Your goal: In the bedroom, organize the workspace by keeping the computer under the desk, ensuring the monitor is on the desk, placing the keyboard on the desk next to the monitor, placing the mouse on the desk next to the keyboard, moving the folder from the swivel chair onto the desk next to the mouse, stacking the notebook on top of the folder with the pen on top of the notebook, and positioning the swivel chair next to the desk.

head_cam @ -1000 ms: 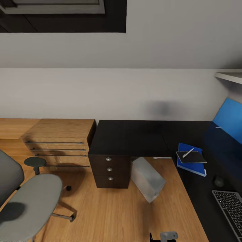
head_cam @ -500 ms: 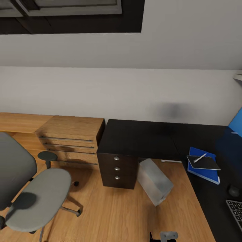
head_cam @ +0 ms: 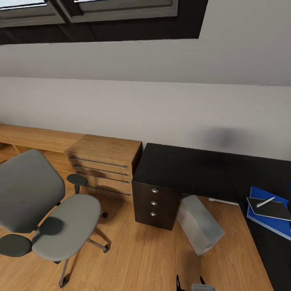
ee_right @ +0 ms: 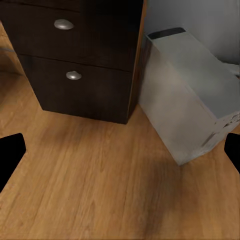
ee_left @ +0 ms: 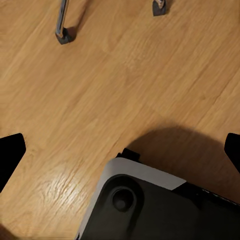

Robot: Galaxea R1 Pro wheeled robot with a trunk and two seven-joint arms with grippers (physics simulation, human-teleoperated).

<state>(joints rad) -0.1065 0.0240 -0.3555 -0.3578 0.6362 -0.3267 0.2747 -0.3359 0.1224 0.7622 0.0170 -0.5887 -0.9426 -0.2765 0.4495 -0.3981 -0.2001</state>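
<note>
While the folder (head_cam: 270, 220) already lies on the desk (head_cam: 190, 167) with notebook (head_cam: 270, 209) and pen (head_cam: 265, 202) stacked, the swivel chair (head_cam: 44, 210) stands well apart, left of both end effectors. Their fingers sit spread, empty. The computer (ee_right: 192, 95) lies just ahead of the right end effector (ee_right: 120, 150).

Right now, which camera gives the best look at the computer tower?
The right wrist view: the computer appears large and close, standing beside the dark drawer cabinet. The head view shows the computer smaller, angled at the desk edge. The left wrist view faces wood floor.
</note>
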